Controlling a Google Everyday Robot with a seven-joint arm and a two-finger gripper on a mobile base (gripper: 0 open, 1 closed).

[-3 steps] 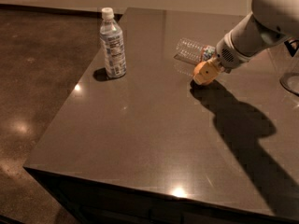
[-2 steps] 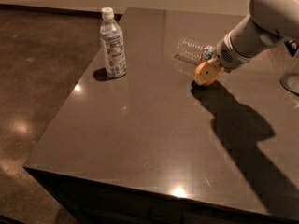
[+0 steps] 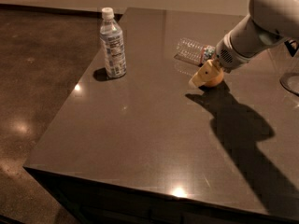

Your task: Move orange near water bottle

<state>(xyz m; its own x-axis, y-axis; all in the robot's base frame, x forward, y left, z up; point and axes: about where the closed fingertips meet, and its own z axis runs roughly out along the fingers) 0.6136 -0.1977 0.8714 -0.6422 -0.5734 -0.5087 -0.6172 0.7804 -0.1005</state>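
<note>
The orange [image 3: 216, 80] sits at the table's far right, just in front of the water bottle [image 3: 192, 50]. The bottle is slim, clear and ribbed, and lies on its side with its label band toward the arm. My gripper [image 3: 208, 74] reaches in from the upper right. It is open around the orange, with one pale finger [image 3: 200, 77] across the fruit's front. The orange is at table level, about a hand's width from the bottle. The far finger is hidden behind the fruit.
A stouter bottle [image 3: 113, 43] with a white cap and a pale blue-white label stands upright near the dark table's [image 3: 140, 139] left edge. A dark round base [image 3: 290, 84] sits at the right border. The arm's shadow falls across the right side.
The gripper and the orange have shifted very slightly down and toward the camera. Both bottles have stayed put.
</note>
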